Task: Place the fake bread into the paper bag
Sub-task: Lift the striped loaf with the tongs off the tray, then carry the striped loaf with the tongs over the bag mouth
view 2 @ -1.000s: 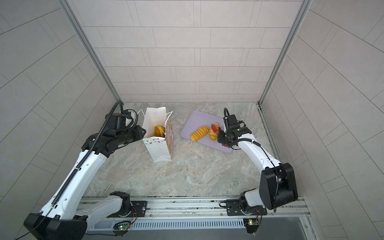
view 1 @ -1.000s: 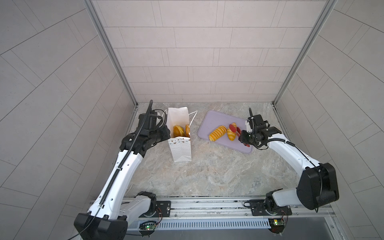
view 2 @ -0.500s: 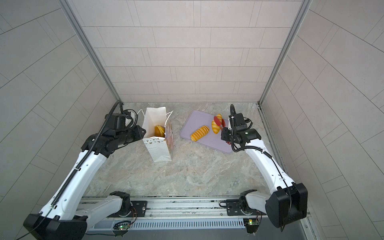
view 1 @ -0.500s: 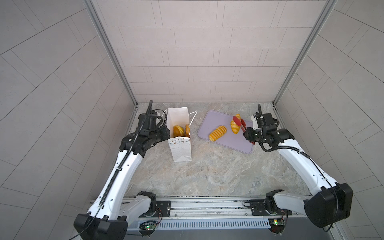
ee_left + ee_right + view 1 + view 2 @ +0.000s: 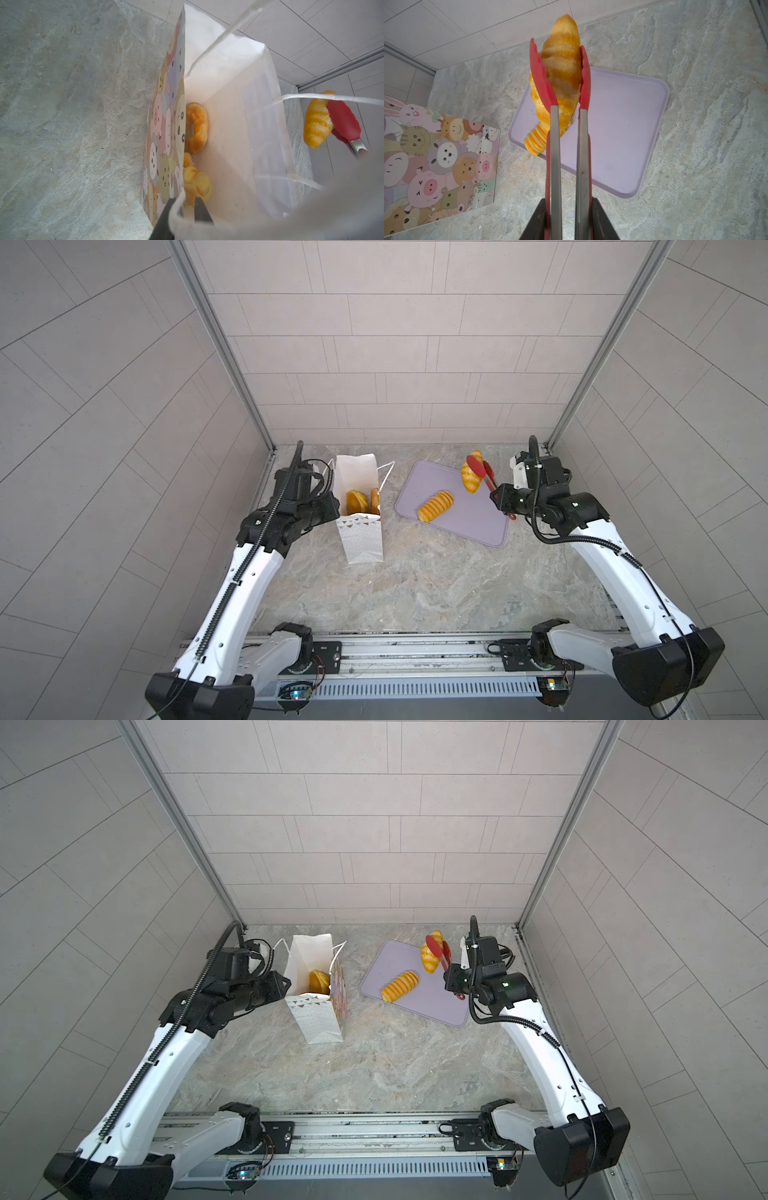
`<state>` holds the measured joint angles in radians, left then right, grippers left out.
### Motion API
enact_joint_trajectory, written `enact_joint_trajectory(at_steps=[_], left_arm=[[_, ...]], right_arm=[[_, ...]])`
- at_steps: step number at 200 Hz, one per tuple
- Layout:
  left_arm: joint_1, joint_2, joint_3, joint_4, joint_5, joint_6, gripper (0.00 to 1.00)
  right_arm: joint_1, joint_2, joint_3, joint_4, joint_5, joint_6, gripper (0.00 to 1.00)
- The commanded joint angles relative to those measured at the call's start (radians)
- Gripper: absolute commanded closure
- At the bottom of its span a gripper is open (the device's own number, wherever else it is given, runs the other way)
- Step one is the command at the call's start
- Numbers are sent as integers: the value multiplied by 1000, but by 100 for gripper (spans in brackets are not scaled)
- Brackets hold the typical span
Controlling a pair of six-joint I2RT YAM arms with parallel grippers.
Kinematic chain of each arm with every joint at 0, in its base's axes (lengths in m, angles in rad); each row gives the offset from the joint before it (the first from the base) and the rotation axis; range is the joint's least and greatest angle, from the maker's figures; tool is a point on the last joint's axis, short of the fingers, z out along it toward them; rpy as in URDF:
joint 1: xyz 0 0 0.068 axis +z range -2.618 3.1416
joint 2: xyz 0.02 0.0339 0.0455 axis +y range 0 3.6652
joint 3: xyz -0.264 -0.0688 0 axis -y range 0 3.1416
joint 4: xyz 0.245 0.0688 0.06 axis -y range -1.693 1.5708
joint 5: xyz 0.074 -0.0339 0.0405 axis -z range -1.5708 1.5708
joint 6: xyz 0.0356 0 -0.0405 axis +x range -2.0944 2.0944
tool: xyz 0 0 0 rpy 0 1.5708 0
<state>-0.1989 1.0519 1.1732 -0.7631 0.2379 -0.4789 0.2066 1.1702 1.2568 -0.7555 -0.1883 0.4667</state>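
Well, nearest me on the marbled counter (image 5: 415, 585) stands the bag (image 5: 361, 539), upright and open. It is white, with small dots and triangle bunting on the narrow face. The broad face is crowded with cartoon animals: pigs, cats, a rabbit. My left tool (image 5: 182, 216) is pinching the bag's rim, a finger on either side of the paper. Down in the bag lies glossy golden bread (image 5: 197, 185), among it a twisted ring (image 5: 196, 126). Beyond, to the right, the lilac tray (image 5: 469, 522) lies flat with a cream-striped loaf (image 5: 435, 506) on it. My right tool (image 5: 570, 220) is pressed onto the steel arms of the tongs (image 5: 555, 145). Their red tips clamp a croissant (image 5: 562, 68) in the air over the tray's far end, well apart from the bag.
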Motion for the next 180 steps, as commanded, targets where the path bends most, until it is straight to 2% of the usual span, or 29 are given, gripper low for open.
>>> enact_joint_trajectory(at_steps=[1,86,180], left_arm=[[-4,-22,26,-16,-15,5,77],[-4,-26,38,-28,-22,6,80],[-4,-14,40,-24,-24,10,78]], right_arm=[[-2,-32,61,0,-24,-7,69],[62,-14,208,-29,-30,7,69],[319,74,449,-52,86,7,69]])
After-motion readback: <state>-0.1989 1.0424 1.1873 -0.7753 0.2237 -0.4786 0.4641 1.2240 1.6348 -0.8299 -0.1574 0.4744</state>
